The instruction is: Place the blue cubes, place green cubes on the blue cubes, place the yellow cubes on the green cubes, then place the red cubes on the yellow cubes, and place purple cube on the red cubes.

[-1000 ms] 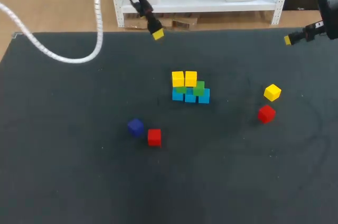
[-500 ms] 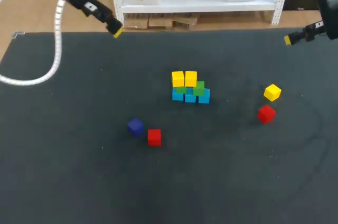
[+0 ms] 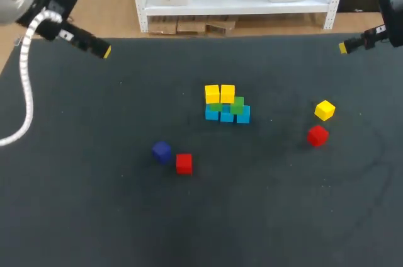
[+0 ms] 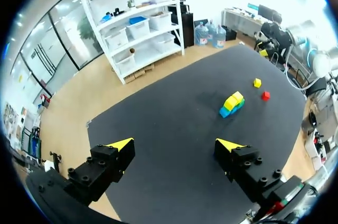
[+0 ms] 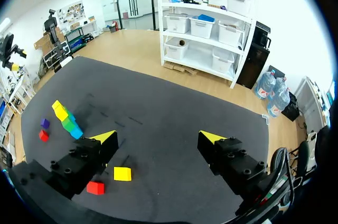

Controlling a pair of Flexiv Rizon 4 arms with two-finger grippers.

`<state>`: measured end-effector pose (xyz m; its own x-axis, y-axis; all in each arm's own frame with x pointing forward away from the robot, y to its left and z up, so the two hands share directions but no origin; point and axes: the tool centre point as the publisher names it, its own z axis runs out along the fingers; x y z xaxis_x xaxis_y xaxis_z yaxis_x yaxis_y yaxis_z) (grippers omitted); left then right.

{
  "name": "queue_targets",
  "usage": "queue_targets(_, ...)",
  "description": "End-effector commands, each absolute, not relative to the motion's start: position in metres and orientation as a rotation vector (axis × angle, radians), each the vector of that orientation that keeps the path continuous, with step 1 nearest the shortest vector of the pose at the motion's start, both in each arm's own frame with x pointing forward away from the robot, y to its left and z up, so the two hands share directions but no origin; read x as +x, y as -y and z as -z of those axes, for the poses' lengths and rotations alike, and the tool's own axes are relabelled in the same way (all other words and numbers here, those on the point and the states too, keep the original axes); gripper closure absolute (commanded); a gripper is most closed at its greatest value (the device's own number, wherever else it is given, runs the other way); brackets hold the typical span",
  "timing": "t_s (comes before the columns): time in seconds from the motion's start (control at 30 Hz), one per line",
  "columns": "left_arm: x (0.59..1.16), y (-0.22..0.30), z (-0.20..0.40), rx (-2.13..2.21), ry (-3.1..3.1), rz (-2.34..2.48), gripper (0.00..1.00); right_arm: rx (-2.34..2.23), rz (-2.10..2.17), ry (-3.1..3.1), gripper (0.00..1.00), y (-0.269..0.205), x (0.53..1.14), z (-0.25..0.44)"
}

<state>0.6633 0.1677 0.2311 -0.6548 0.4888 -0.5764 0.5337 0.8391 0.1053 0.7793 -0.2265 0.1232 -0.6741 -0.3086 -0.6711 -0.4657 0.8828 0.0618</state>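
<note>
- Left hand [image 3: 104,51]: upper left of the frame, over the worktop [image 3: 75,204] near its far edge. Its fingers are spread wide with nothing between them. You have it well apart from every cube, probably so it blocks no reach to the stack
- Purple cube [image 3: 162,151]: lower left of centre, loose on the worktop, just beside the left red cube. It caps the build, so count on it waiting until last
- Left red cube [image 3: 184,164]: just right of and below the purple one, lying loose. It is stock for the red layer, which is not yet begun
- Blue cubes [image 3: 227,116]: centre of the frame, three in a row, touching side by side. They serve as the base
- Green cubes [image 3: 237,104]: on the blue row. The right-hand one is bare on top; the rest are mostly hidden under yellow
- Yellow cubes [image 3: 220,94]: two side by side on the green, over the left and middle places. The right place is open, so this layer looks one short
- Right red cube [image 3: 317,135]: right of centre, loose, just below the loose yellow cube
- Loose yellow cube [image 3: 325,110]: right of centre, well apart from the stack. It is likely your next pick, since it suits the bare green
- Right hand [image 3: 344,47]: upper right, at the worktop's far edge. Its fingers are wide apart and empty, and it is the nearer hand to that yellow cube
</note>
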Motion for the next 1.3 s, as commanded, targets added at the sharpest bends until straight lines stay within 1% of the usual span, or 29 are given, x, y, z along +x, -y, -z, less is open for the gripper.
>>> queue_targets(0.03,0.6561,-0.1780,-0.2262,0.594,-1.879,0.267,0.00,-0.551,-0.292,-2.360,0.00,0.2255,0.7789,-0.1232)
queue_targets(0.3,0.6581,-0.1870,-0.2292,0.544,-1.842,0.270,0.00,-0.551,-0.292,-2.360,0.00,0.2255,0.7789,-0.1232)
queue_targets(1.3,0.6562,-0.1860,-0.2317,0.552,-1.825,0.282,0.00,-0.551,-0.292,-2.360,0.00,0.2255,0.7789,-0.1232)
